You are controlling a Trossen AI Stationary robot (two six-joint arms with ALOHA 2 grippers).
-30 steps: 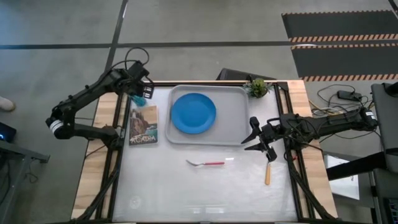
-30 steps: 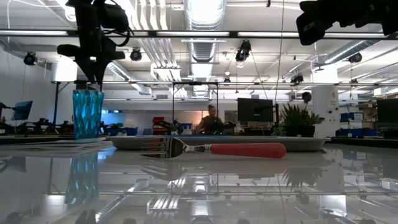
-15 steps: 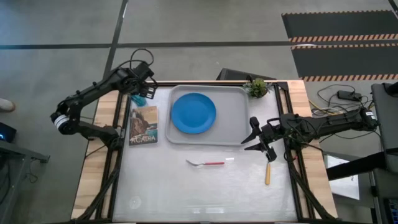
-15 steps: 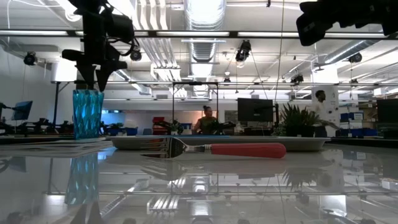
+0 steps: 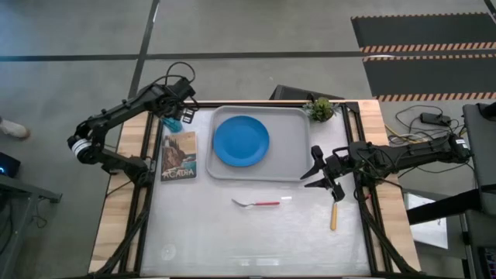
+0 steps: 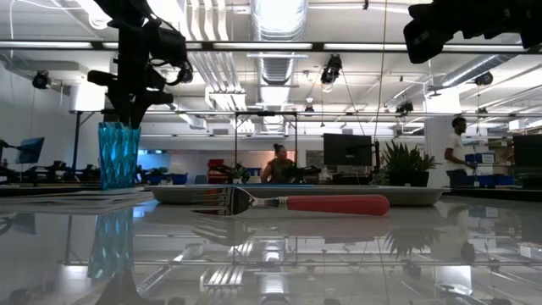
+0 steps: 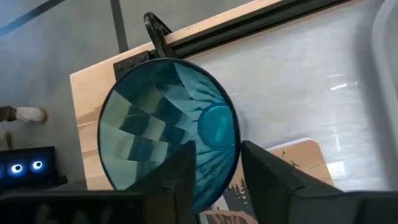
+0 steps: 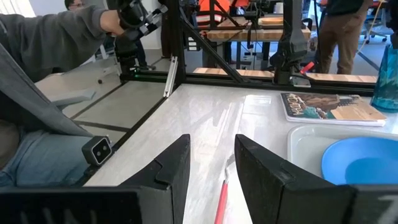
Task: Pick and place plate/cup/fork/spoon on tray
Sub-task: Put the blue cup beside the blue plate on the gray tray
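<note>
High view: the left gripper [image 5: 175, 116] hangs directly over the cup [image 5: 173, 122], which stands upright on the table just off the tray's [image 5: 294, 147] left rim, beside the card [image 5: 179, 156] reading "ACADIA". In the left wrist view its fingers [image 7: 186, 165] are spread, one inside the cup's [image 7: 168, 127] mouth and one outside the wall; whether they press the wall is hard to say. The plate [image 5: 241, 141] lies flat in the tray's left half. The fork [image 5: 260, 203] lies on the table near the tray's front rim, its pink-red handle pointing right. The spoon [image 5: 334, 215] lies farther right, just under the right gripper [image 5: 316, 176], whose fingers stand apart, holding nothing. A small green plant [image 5: 320, 109] sits at the tray's far right corner.
</note>
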